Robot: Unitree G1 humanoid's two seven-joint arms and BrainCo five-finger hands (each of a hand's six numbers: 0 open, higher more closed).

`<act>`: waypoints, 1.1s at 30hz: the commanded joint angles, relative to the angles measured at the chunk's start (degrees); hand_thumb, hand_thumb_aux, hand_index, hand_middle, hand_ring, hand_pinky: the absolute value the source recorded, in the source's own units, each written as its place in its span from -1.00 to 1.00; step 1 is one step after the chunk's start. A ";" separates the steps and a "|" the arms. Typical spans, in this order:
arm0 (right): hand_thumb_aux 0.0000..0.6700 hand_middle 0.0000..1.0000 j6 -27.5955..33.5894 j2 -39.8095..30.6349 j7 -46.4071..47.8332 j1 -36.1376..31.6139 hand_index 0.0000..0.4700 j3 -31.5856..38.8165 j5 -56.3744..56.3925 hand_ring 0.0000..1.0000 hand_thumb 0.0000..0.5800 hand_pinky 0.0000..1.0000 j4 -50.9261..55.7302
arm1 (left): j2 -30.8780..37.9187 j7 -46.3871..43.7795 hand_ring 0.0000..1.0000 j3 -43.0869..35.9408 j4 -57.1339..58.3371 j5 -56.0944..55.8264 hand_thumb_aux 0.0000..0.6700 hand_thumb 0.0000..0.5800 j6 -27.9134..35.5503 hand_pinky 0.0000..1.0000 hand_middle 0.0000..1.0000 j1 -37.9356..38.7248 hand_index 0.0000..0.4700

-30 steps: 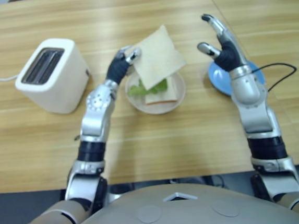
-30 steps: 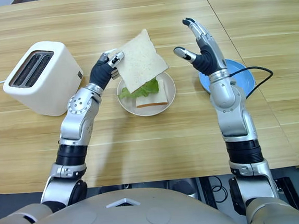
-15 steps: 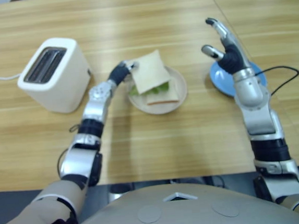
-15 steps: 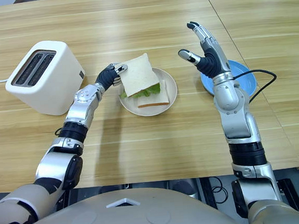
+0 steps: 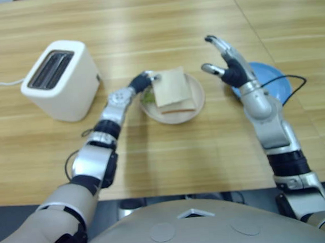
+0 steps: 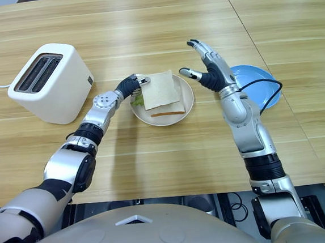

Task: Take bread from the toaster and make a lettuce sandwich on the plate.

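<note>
Your L hand pinches the top bread slice by its left edge, laid over lettuce on the plate. R hand spread wide, holding nothing, just right of it; 2-slot toaster further left

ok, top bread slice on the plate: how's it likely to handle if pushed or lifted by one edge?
Probably light and soft: the top slice looks thin, and the left hand holds it by one corner. Lifted that way it may sag or tear. Pushed, it would likely slide, since it sits skewed on lettuce over the lower slice.
</note>
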 commanded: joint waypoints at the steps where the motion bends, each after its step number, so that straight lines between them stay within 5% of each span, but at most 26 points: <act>1: -1.00 -1.00 -1.23 -1.03 0.83 0.25 -1.00 4.65 -4.74 -1.00 -1.00 -1.00 3.26 | -0.31 0.68 1.00 -1.59 4.91 2.89 1.00 1.00 1.02 1.00 1.00 -1.21 0.96; 20: -1.00 -1.00 -6.96 -2.61 -6.30 -11.94 -1.00 29.94 -32.43 -1.00 -1.00 -1.00 30.40 | 0.94 6.78 1.00 -4.68 9.57 10.72 1.00 1.00 1.41 1.00 1.00 -1.14 0.96; 30: -1.00 -1.00 -5.55 -1.50 -4.26 -11.57 -1.00 38.40 -42.05 -1.00 -1.00 -1.00 29.76 | 1.15 8.30 1.00 -5.14 7.88 12.27 0.90 0.99 0.09 1.00 1.00 -1.05 0.86; 31: -1.00 -1.00 -5.39 -1.38 -3.79 -11.44 -1.00 38.73 -42.52 -1.00 -1.00 -1.00 29.93 | 1.37 9.73 1.00 -5.37 7.06 12.90 -1.00 -1.00 0.26 1.00 1.00 -1.19 -1.00; 32: -1.00 -1.00 -5.29 -1.27 -3.27 -11.25 -1.00 38.96 -42.85 -1.00 -1.00 -1.00 30.13 | 1.86 11.44 1.00 -6.03 5.75 14.06 -1.00 -1.00 -0.37 1.00 1.00 -1.23 -1.00; 33: -1.00 -1.00 -5.15 -1.13 -2.85 -11.10 -1.00 39.11 -43.14 -1.00 -1.00 -1.00 30.48 | 2.43 13.40 -1.00 -6.59 3.90 15.15 -1.00 -1.00 -0.48 -1.00 -1.00 -1.17 -1.00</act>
